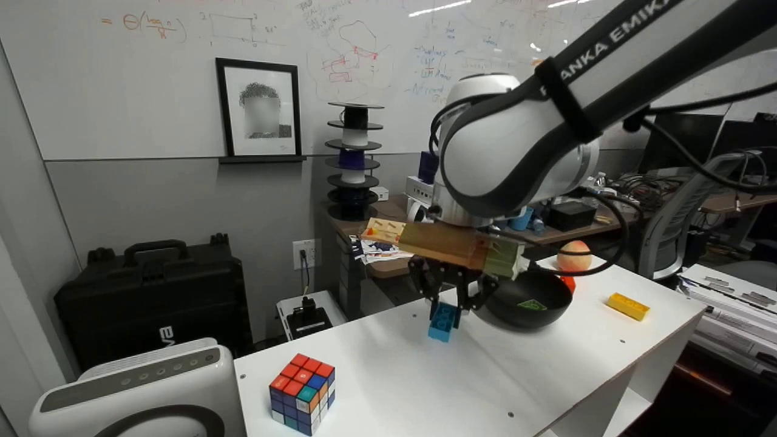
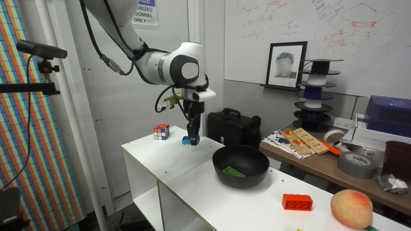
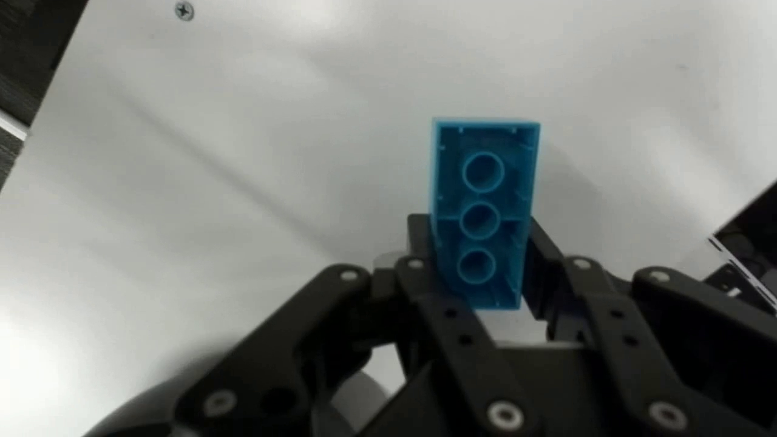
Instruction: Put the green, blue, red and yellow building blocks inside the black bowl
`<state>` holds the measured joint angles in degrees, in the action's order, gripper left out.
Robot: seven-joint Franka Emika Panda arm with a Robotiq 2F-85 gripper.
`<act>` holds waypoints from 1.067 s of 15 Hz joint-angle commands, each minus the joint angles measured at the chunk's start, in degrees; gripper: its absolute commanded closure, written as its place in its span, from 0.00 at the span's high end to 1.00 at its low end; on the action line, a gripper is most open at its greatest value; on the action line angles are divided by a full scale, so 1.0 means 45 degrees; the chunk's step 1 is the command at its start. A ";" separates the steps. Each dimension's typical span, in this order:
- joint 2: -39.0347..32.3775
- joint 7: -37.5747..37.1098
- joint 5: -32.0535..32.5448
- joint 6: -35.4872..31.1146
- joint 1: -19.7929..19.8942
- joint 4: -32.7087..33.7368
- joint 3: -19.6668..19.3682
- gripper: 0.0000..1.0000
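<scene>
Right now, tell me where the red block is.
In an exterior view, the red block sits at the lower right, on the white surface, between the bowl on its left and the peach on its right.

Black bowl (image 2: 252, 164); blue, green, red, yellow blocks (image 1: 442, 323)
</scene>
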<state>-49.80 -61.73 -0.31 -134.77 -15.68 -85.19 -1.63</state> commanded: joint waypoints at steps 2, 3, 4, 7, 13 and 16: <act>0.2555 -0.0149 -0.0182 -0.0920 0.0243 -0.2170 -0.0359 0.11; 0.2907 -0.0245 -0.0176 -0.1084 0.0375 -0.2531 -0.0512 0.11; 0.3191 -0.0335 -0.0158 -0.1264 0.0490 -0.2860 -0.0666 0.11; 0.3659 -0.0659 -0.0177 -0.1902 0.0969 -0.3765 -0.1146 0.11; 0.3120 -0.1756 0.0113 -0.2179 0.1427 -0.3548 -0.2188 0.11; 0.2959 -0.2168 0.0344 -0.1943 0.1393 -0.3146 -0.2468 0.62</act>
<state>-36.13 -68.37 -0.29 -143.55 -8.76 -101.01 -11.70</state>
